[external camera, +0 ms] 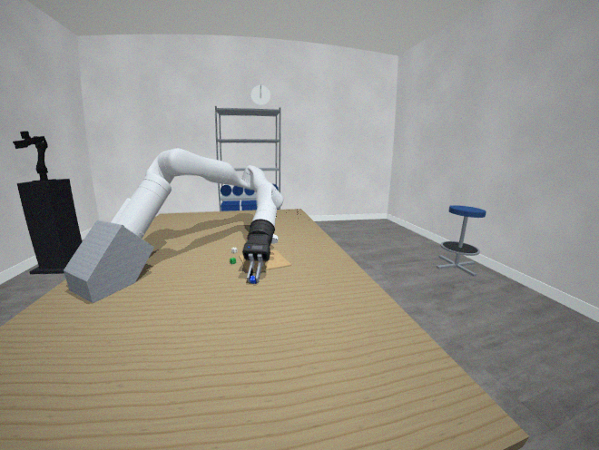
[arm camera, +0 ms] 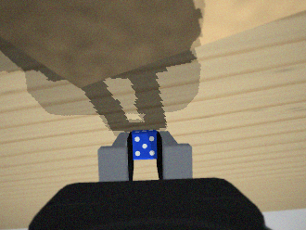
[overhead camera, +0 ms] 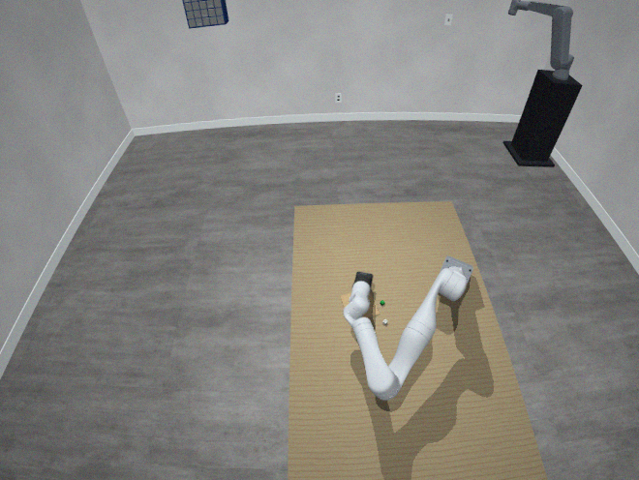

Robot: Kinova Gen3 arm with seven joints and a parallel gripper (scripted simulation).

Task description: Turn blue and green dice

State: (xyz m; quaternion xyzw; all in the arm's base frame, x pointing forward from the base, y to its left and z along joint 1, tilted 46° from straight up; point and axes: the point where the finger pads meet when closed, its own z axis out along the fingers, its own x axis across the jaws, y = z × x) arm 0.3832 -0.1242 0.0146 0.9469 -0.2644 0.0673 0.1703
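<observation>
My gripper [arm camera: 145, 148] is shut on the blue die [arm camera: 144, 146]; the face toward the wrist camera shows five pips. In the exterior view the gripper [external camera: 253, 276] points down and toward the camera, with the blue die [external camera: 251, 278] between its fingertips close above the table, in front of the mat's near edge. The thin tan mat [external camera: 270, 261] lies flat behind the fingers. The green die [external camera: 232, 259] and the white die [external camera: 233, 249] rest on the table left of the gripper. In the top view the green die [overhead camera: 381, 303] and white die [overhead camera: 385, 321] lie right of the wrist.
The arm's grey base block [external camera: 107, 259] stands at the table's left side. The long wooden table [external camera: 232, 348] stretches toward the camera. A shelf [external camera: 248, 160], a blue stool [external camera: 462, 232] and a black pedestal [external camera: 48, 222] stand off the table.
</observation>
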